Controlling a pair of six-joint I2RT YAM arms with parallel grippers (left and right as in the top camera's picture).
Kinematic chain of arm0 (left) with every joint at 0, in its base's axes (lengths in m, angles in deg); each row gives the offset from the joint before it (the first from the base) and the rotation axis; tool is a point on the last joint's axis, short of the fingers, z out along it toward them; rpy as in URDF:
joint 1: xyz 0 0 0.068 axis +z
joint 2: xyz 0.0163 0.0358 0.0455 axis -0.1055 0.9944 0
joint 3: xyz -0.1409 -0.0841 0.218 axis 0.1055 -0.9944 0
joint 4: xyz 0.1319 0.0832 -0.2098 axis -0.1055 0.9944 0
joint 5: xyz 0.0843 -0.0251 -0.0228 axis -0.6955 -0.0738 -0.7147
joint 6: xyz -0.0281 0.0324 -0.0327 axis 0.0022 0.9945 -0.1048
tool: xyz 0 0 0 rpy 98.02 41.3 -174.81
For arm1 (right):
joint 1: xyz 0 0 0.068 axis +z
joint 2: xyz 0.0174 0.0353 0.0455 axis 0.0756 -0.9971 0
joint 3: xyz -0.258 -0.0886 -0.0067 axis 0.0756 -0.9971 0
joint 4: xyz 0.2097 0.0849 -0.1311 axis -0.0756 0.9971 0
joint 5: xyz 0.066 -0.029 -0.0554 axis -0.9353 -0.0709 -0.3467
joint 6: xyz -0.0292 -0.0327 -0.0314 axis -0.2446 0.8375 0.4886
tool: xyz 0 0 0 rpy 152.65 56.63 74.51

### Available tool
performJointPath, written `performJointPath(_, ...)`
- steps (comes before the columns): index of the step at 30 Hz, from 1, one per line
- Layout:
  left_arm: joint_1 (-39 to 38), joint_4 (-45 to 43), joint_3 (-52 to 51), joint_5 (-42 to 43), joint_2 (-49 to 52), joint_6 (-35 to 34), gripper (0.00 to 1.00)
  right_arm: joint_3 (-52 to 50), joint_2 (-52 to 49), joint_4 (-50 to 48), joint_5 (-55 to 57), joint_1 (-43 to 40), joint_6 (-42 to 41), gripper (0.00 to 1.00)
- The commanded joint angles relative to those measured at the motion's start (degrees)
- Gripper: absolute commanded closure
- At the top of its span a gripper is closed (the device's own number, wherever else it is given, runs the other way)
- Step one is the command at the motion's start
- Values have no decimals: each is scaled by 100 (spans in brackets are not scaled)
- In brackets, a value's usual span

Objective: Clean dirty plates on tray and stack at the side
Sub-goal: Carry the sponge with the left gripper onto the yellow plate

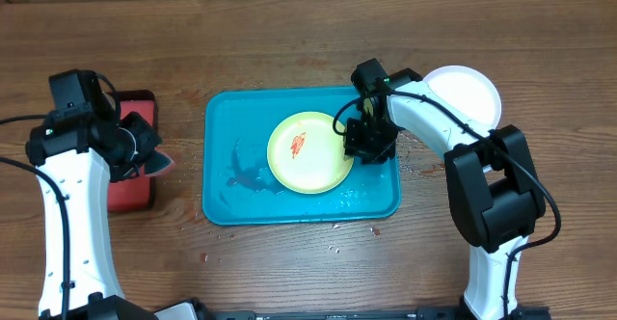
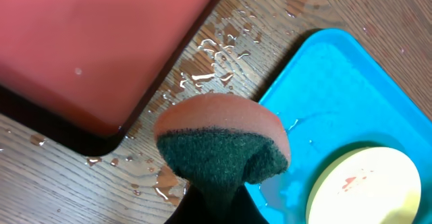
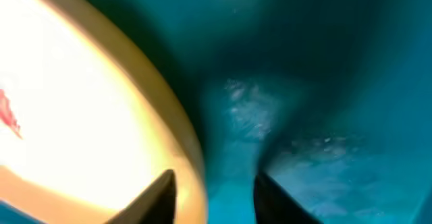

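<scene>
Wooden tabletop, wet beside the trays. Overhead: turquoise tray (image 1: pixel 220 127) in the middle, yellow-green plate (image 1: pixel 310 152) flat inside it, right of centre, red smear (image 1: pixel 298 145) on its face; white plate (image 1: pixel 472 91) outside on the wood, far right. Right gripper (image 1: pixel 359 139) at the yellow-green plate's right rim; left gripper (image 1: pixel 154 156) well apart from that plate, above the gap between red tray (image 1: pixel 130 193) and turquoise tray. Left wrist: jaws clamped tight on a sponge (image 2: pixel 223 140), green scouring face toward the camera, orange back behind; tray corner and plate down to the right. Right wrist: fingertips (image 3: pixel 158 193) parted, plate rim between them, a strip of tray showing beside the outer one, so no firm pinch. Probably the scrubbing step, smear untouched. Close on the rim first, to stop any skating on the wet tray; then carry the sponge over the tray wall, set the green face flat on the smear, and rub in short, light strokes toward the held side.
</scene>
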Motion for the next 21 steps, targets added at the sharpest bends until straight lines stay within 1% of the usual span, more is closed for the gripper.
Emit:
performJointPath(1,-72,-28,-11,90,-2,142,96,-20,-13,35,-249,39,-345,66)
performJointPath(3,-72,-26,-11,94,-2,142,96,-42,-13,48,-243,52,-531,60)
performJointPath(4,-72,-28,-11,94,-2,142,96,-63,-13,24,-240,70,-533,54)
performJointPath(5,-72,-28,-11,94,-2,142,96,-79,-13,4,-229,98,-560,42)
performJointPath(6,-72,-28,-11,98,-2,142,96,-111,-13,-4,-166,120,-682,34)
performJointPath(7,-72,-28,-11,107,-2,142,96,-164,-13,-31,-52,155,-866,34)
performJointPath(8,-72,-28,-11,107,-2,140,95,-221,-13,-74,33,192,-992,31)
performJointPath(9,-72,-28,-11,107,-2,140,96,-291,-13,-153,68,238,-1067,12)
performJointPath(10,-72,-28,-11,107,-2,140,96,-382,-13,-280,59,284,-1115,0)
performJointPath(13,-72,-28,-11,107,-2,140,96,-651,-13,-651,46,431,-1239,0)
performJointPath(17,-72,-26,-11,107,-2,140,96,-802,-13,-848,118,527,-1333,0)
performJointPath(18,-72,-26,-11,107,-2,140,96,-813,-13,-841,210,540,-1423,6)
performJointPath(19,-72,-26,-11,107,-2,140,96,-815,-13,-835,299,544,-1495,24)
performJointPath(20,-72,-26,-11,107,-2,140,96,-815,-13,-822,350,544,-1552,37)
performJointPath(21,-72,-26,-11,107,-2,140,96,-815,-13,-815,417,544,-1582,46)
